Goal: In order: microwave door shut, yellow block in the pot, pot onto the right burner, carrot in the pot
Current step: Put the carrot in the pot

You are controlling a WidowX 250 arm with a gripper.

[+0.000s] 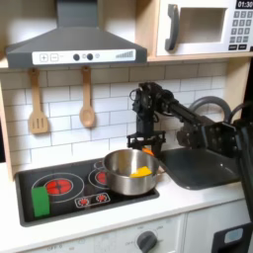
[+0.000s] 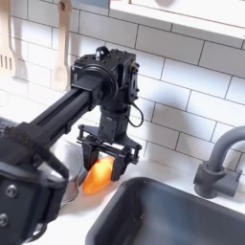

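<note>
Orange stubby toy carrot (image 2: 97,177) hangs pinched between the jaws of the black gripper (image 2: 107,170), long axis roughly vertical, down at counter level beside the shiny round steel pot (image 1: 131,170), so the coming move looks like a lift.

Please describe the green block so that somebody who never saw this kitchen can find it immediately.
In the first exterior view, find the glossy black cooktop under the grey range hood. The green block stands at its front corner on the first exterior view's left, beside the red burner. It is the one plain green upright piece; the pot opposite is shiny steel.
</note>
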